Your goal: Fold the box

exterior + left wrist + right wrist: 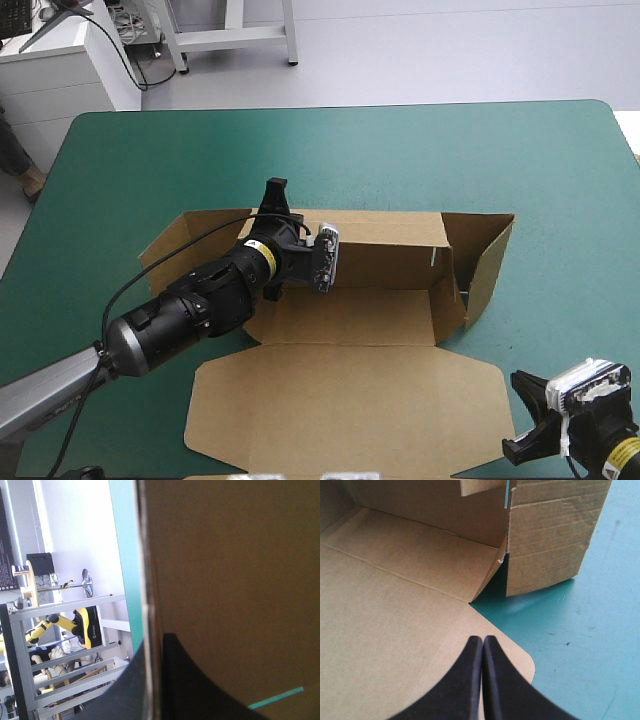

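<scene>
— Where does the box (400, 300) sit?
— Around the middle of the worktop (480, 150), partly formed. Its far wall (390, 235) stands up, the right end flap (490, 262) stands at an angle off the right end of the floor (340, 315), and the lid (345, 405) lies flat toward the near edge, almost reaching it
— And the left gripper (277, 205)?
— On the left part of the far wall, clamped on it. In its wrist view the board's edge runs between the two black fingers (200, 695), with brown board filling one side and a strip of the teal-green cover (122, 555) on the other
— The right gripper (482, 640)?
— Fingers pressed together in one point, holding nothing. It is by the near right corner of the worktop, its tip near the lid's rounded right corner (517, 655), aimed toward the gap where the right end flap meets the floor
— Touching the lid?
— No
— How much free room is there?
— Plenty beyond the far wall, where the cover is bare up to the far edge, and there is a broad bare stretch right of the end flap. On the left a side flap (170, 245) spreads outward, and the left arm (190, 310) crosses the box's left end from the near left corner. The near edge is tight, since the lid takes most of it
</scene>
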Controlling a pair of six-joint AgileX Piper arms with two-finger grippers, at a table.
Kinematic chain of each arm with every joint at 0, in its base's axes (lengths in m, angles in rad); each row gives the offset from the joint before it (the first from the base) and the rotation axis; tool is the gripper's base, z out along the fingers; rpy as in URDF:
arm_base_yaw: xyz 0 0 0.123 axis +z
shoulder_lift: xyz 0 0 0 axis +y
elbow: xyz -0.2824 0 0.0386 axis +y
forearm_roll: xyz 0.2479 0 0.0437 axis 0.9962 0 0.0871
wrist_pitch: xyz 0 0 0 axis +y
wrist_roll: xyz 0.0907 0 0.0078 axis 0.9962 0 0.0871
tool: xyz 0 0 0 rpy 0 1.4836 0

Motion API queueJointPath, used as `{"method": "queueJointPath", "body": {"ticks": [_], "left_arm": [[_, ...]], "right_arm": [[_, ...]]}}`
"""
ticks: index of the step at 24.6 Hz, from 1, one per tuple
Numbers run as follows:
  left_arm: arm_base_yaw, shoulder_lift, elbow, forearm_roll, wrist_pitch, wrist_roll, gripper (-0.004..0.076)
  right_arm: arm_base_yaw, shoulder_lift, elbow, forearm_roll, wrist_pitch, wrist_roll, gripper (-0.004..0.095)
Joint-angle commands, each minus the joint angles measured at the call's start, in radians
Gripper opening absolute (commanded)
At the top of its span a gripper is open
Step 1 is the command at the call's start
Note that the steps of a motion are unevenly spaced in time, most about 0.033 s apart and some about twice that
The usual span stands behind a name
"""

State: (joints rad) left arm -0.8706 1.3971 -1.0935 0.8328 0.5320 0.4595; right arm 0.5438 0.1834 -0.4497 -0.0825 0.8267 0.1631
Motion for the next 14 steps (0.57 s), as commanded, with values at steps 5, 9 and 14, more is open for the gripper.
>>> {"method": "queueJointPath", "body": {"ticks": [5,9,14], "left_arm": [[-0.008,-0.026,-0.002,0.039,-0.035,-0.122,-0.0008],[-0.008,-0.026,-0.002,0.073,-0.035,-0.157,-0.0008],[-0.008,-0.026,-0.002,0.073,-0.035,-0.188,-0.0008]], "right_arm": [[-0.004,0.011,-0.025,-0.055,-0.091,0.001,0.0077],[-0.004,0.011,-0.025,-0.053,-0.091,0.001,0.0363],[-0.004,0.011,-0.025,-0.026,-0.141,0.016,0.0585]]}}
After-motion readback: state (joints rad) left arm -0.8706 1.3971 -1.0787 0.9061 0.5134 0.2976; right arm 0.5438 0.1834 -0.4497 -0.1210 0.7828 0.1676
